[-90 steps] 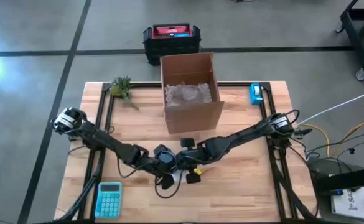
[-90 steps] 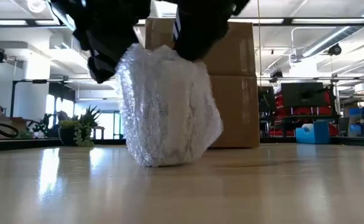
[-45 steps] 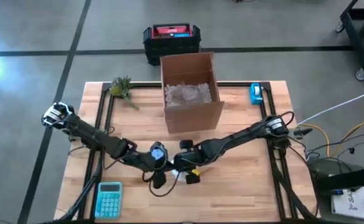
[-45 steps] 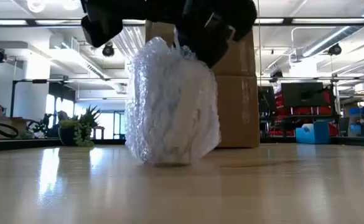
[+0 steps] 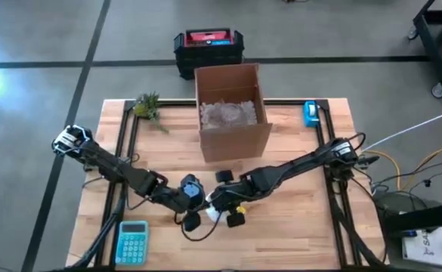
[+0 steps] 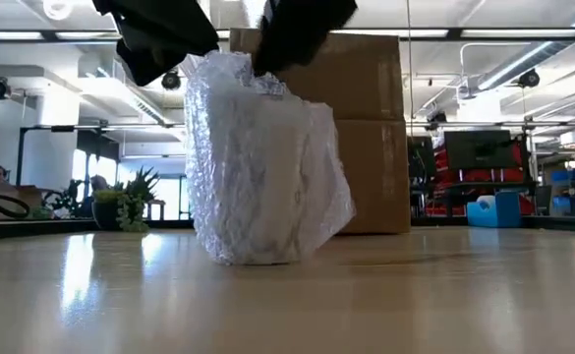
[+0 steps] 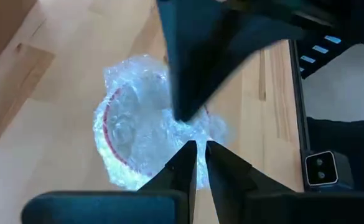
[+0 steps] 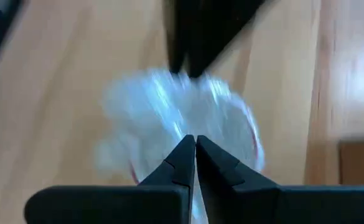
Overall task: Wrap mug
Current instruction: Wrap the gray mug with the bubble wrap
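- the mug [image 6: 267,167] sat bundled in bubble wrap [image 7: 145,124] on the table [image 5: 296,219], a little way in front of the cardboard box [image 5: 232,113]
- my left gripper [image 7: 197,151] was nearly shut on nothing, above the bundle; right gripper [image 8: 195,146] was closed on nothing too
- compared with half a second back, the bundle looked taller and pulled up; the left gripper had shifted over it; I'd guess we were gathering the top closed, so nearly done

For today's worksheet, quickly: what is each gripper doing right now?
Left gripper: nearly shut and empty, above the clear bubble wrap around the mug.
Right gripper: shut and empty, just over the same wrap.
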Motion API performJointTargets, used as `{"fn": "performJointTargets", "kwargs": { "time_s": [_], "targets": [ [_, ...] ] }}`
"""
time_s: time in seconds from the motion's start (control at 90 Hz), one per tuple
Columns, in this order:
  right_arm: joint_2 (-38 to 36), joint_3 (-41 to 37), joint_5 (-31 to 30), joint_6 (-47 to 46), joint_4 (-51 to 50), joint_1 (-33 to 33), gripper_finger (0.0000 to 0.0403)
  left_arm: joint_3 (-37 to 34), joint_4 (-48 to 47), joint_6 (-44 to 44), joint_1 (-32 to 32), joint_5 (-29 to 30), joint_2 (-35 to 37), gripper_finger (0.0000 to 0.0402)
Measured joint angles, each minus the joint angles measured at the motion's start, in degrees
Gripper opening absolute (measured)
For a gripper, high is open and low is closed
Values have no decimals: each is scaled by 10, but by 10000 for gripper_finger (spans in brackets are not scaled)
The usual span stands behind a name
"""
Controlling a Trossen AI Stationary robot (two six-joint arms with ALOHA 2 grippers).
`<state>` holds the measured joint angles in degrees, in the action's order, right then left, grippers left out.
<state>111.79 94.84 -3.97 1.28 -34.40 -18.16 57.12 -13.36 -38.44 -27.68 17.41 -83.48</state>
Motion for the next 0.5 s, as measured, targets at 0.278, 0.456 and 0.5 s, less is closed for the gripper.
{"fn": "performJointTargets", "kwargs": {
  "time_s": [0.278,0.456,0.5],
  "targets": [
    [8,-24,-1,-1,56,1,2,0,0,0,0,0,1,22],
    [54,-29,0,-2,38,12,2,0,0,-2,0,0,1,22],
    [61,-27,1,-2,36,13,2,0,0,-2,0,0,1,22]
  ]
}}
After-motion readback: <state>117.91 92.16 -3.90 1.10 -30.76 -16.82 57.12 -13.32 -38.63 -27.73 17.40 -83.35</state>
